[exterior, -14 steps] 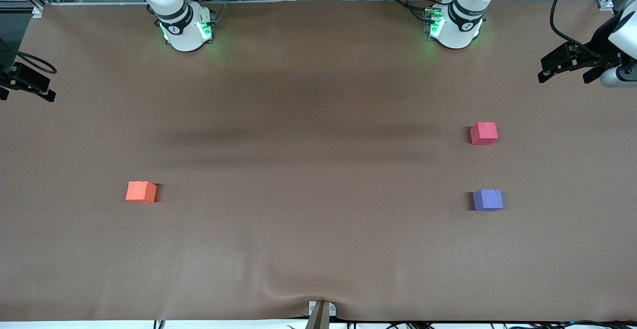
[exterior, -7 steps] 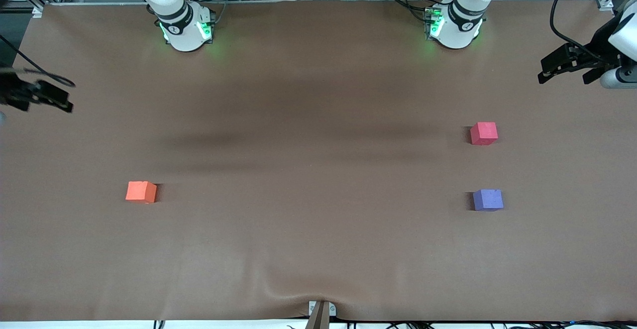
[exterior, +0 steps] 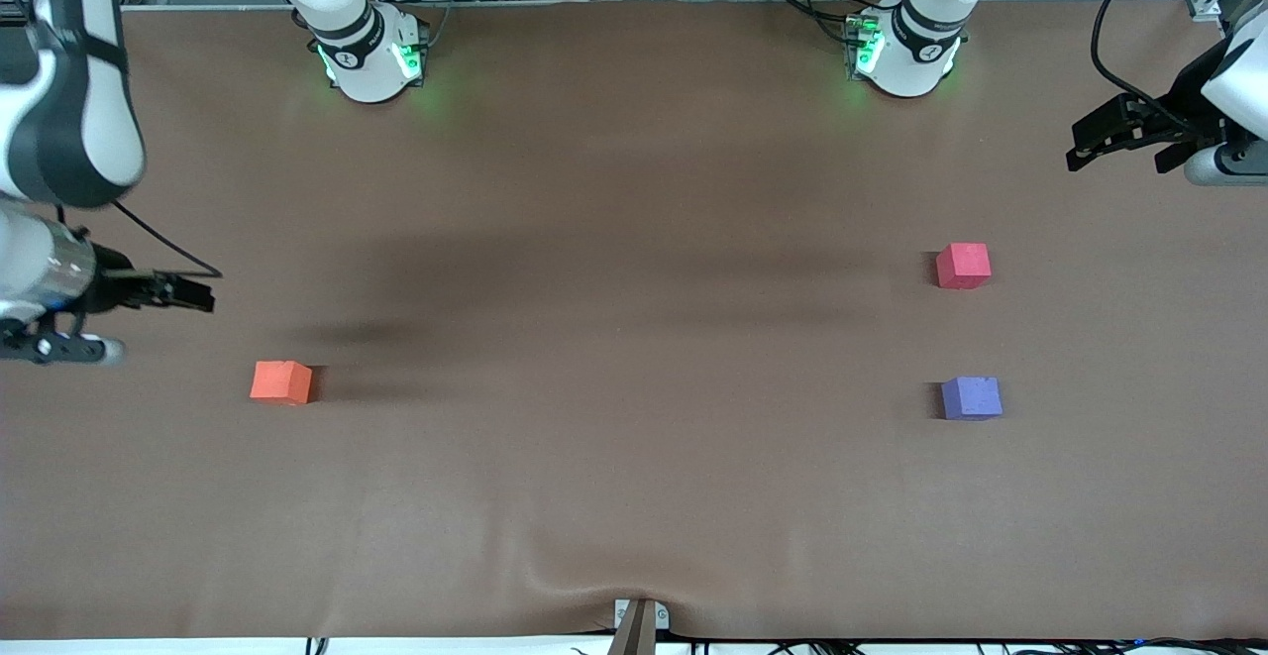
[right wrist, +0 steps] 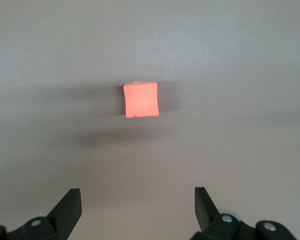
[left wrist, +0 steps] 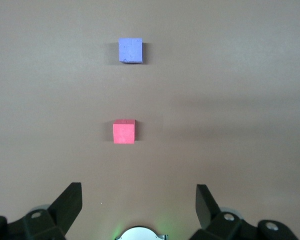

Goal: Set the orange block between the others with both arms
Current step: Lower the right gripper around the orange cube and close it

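Right gripper [exterior: 188, 290], jaws wide and empty, hovers near the orange block [exterior: 280, 382] at its end of the table; red-pink cube [exterior: 963, 265] and purple-blue cube [exterior: 971, 397] sit well apart from it. Left gripper [exterior: 1095, 138] waits, open. Off-centre descent could nudge the block aside

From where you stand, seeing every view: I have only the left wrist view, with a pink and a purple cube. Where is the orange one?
Observer: The orange block sits toward the right arm's end of the table, untouched.
Operator: Is anything near it?
Observer: The right gripper, open, hangs over bare table close by.
Operator: And my gripper?
Observer: The left gripper, open, is at the table's edge, farther from the front camera than the red-pink cube and purple-blue cube.
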Controlling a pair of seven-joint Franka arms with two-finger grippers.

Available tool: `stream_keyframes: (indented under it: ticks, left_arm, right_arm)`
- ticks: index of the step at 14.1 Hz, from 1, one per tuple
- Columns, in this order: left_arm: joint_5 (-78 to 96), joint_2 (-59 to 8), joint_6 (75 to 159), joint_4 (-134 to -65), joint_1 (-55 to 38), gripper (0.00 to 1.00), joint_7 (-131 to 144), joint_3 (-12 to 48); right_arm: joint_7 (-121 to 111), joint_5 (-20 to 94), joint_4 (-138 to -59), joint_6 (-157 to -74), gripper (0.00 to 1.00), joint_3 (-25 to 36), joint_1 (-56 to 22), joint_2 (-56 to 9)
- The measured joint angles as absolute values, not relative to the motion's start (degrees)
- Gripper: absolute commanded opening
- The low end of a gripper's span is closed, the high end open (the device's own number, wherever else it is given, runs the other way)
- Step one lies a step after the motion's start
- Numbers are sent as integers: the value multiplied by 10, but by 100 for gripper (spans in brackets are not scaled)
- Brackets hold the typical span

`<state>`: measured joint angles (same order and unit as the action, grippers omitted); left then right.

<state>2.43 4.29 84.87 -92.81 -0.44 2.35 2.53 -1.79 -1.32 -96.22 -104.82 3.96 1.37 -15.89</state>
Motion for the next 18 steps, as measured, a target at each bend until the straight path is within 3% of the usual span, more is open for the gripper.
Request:
stream_keyframes:
  ticks: [12, 18]
  left_arm:
    - [24, 42, 846, -928, -2, 100, 23, 24]
    - [24, 42, 846, -927, -2, 100, 23, 24]
  right_arm:
    - [-19, -38, -950, -1253, 100, 37, 16, -351]
    - [-19, -33, -947, -1258, 100, 36, 16, -370]
